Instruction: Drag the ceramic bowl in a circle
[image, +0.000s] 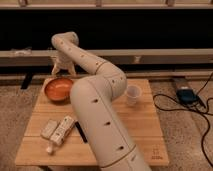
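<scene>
The gripper (63, 70) hangs high above the ceramic bowl (59, 90) — parted. The bowl sits far left on the table (145, 125).

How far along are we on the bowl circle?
Done: nothing yet, by the look of it; the hand is still high above the ceramic bowl, near the back-left corner of the table. Under way: the approach to the rim. Left: engaging the rim and the whole circular drag; nothing shows it started.
</scene>
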